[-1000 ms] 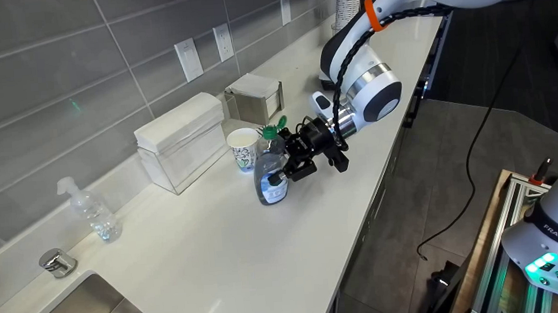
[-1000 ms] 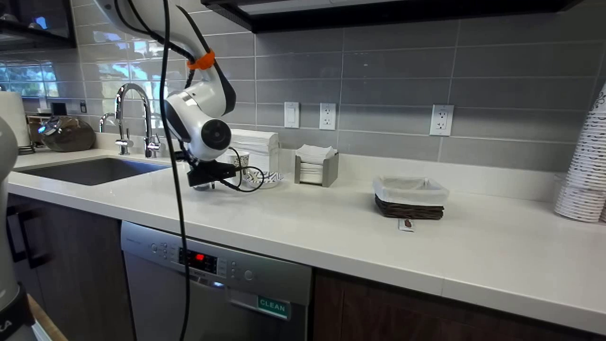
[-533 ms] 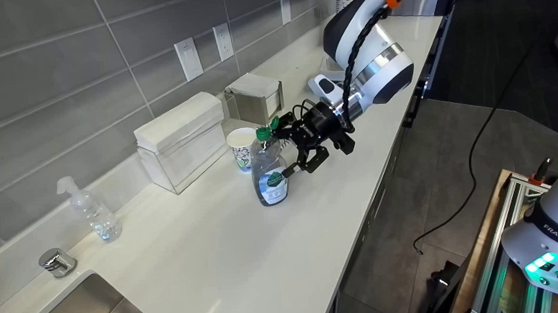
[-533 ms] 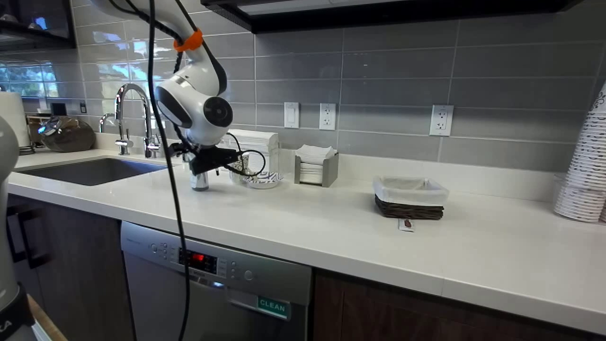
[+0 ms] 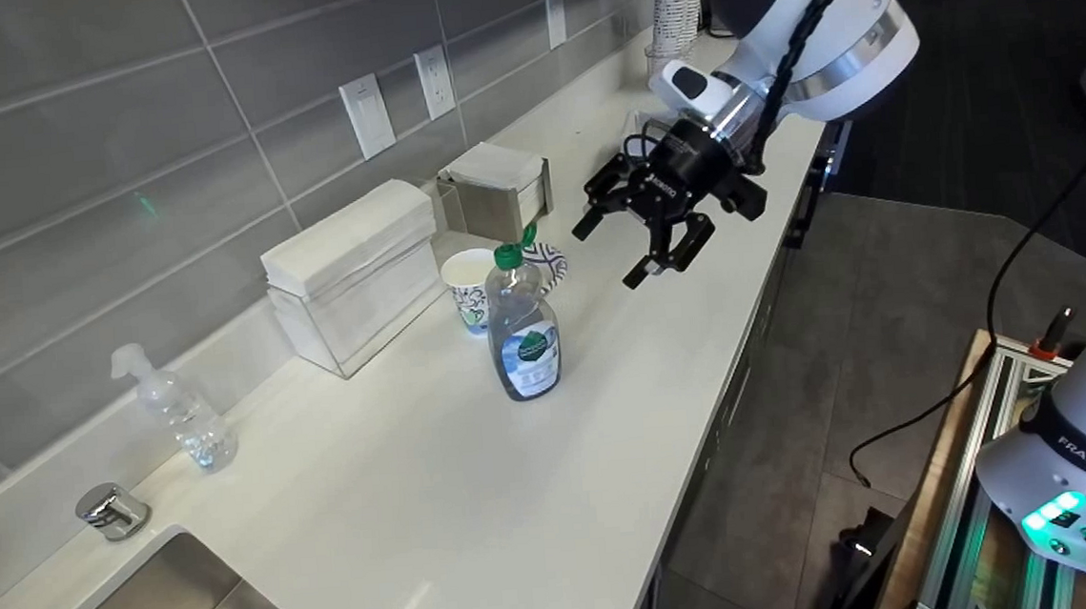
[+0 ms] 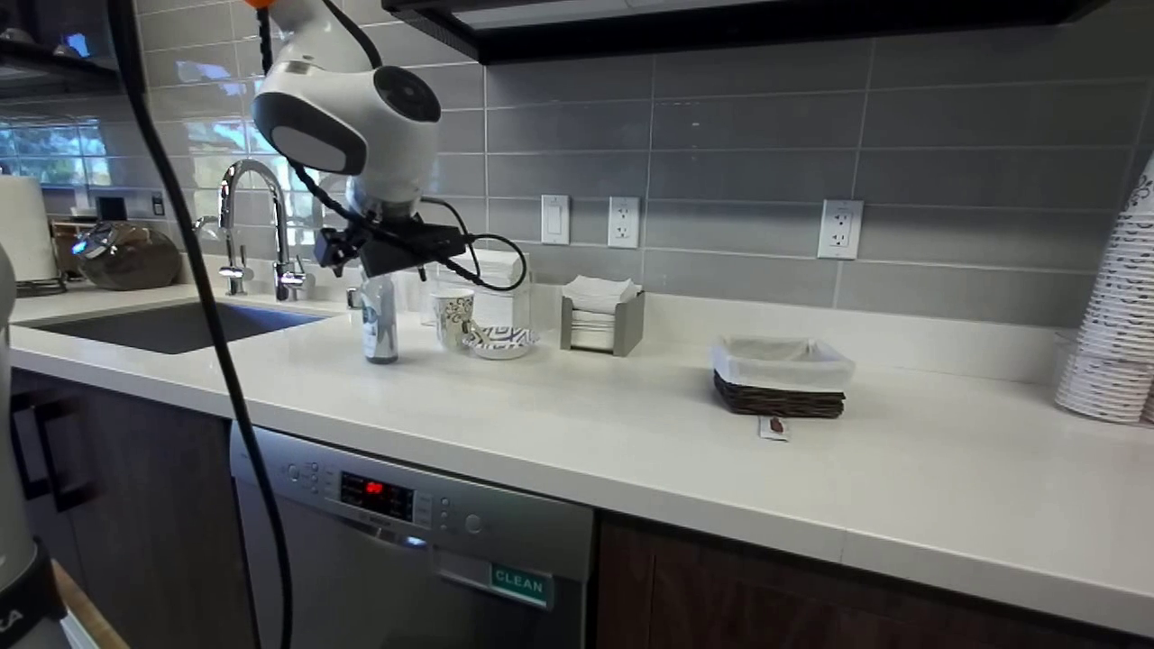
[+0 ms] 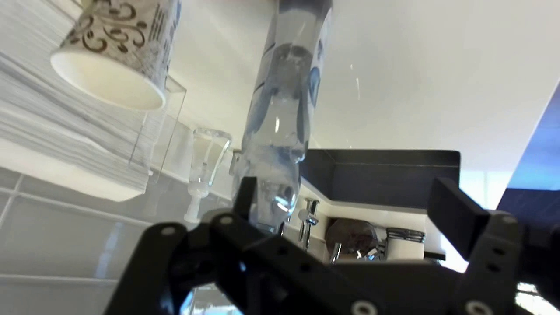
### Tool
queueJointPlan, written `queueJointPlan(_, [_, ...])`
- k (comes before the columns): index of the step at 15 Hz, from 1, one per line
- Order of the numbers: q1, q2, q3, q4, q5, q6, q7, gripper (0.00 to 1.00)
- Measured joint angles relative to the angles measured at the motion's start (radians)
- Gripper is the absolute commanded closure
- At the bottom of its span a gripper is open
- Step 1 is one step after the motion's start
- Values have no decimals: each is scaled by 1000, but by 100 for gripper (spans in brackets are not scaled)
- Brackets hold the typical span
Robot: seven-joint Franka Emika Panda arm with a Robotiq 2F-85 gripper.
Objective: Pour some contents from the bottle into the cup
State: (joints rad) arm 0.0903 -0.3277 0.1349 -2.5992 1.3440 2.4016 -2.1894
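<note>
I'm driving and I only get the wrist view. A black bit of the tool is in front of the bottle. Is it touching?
Observer: No. In an exterior view there is a gap between the tool and the bottle.
Operator: Phew! I can't see the bottle's top. What's on it?
Observer: A green cap, with a green flap sticking up beside it.
Operator: And what's by the cup that my picture doesn't show?
Observer: A shallow patterned dish; it shows next to the cup in both exterior views.
</note>
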Motion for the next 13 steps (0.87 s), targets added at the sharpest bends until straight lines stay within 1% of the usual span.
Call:
queueJointPlan(2, [-84,-52,17,-32,-159,-53,128,0])
queueJointPlan(3, [-137,-75,26,-37,-237,-109,181,0])
queueJointPlan(5, [-235,-129,23,-22,-395,-269,276,0])
queueJointPlan(8, [-327,-214,1,60,-628,-518,449,0])
queueJointPlan(9, [-350,-242,-5,101,-700,-599,511,0])
queueJointPlan(10, [-350,-267,-27,145,-770,-664,568,0])
queueJointPlan(11, [-334,-290,-60,184,-819,-708,614,0])
queueJointPlan(13, [-311,-311,-97,212,-854,-733,651,0])
